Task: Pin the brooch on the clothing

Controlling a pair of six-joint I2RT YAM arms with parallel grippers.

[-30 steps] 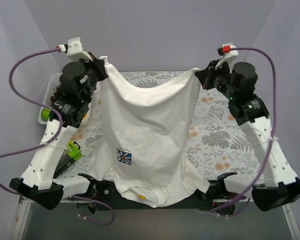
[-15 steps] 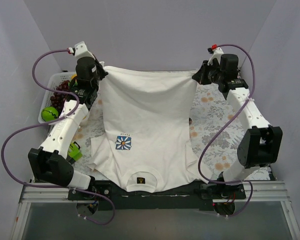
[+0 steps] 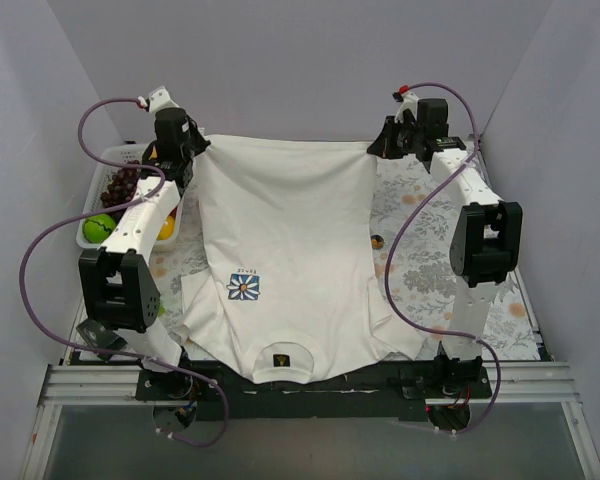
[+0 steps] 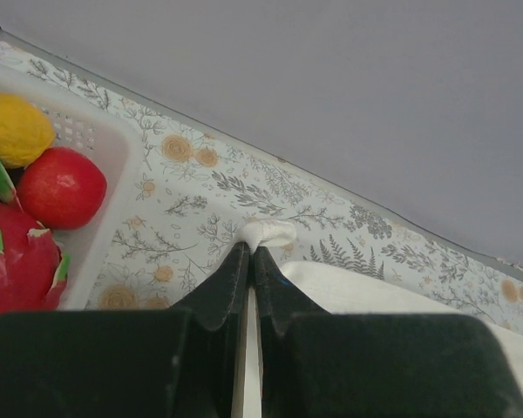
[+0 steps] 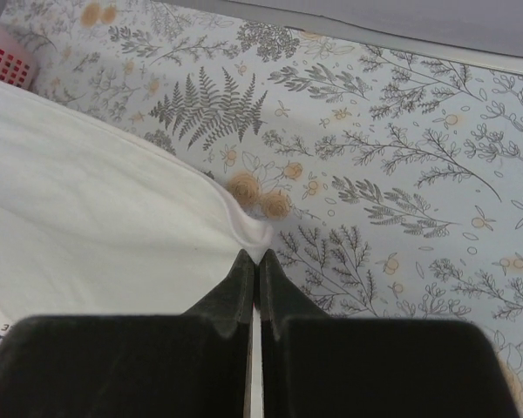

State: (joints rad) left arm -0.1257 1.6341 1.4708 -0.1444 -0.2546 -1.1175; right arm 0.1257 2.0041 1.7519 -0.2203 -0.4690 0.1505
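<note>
- Top external: T-shirt [image 3: 280, 220] spread out, collar twd arm bases, hem still held up at far side.
- left gripper [image 3: 194, 150] clamped on far-left hem corner; left wrist shows jaws pinched on a fabric nub.
- right gripper [image 3: 377, 150] same, far-right corner.
- brooch [image 3: 377, 241] on tablecloth [image 3: 430, 250] just beside shirt's right edge, not held.
- Progress, my read: spreading approx done. Left: let go, grab brooch, pin it. Early stage.

right gripper [image 5: 254, 259] pinching T-shirt [image 5: 96, 218] hem
</note>
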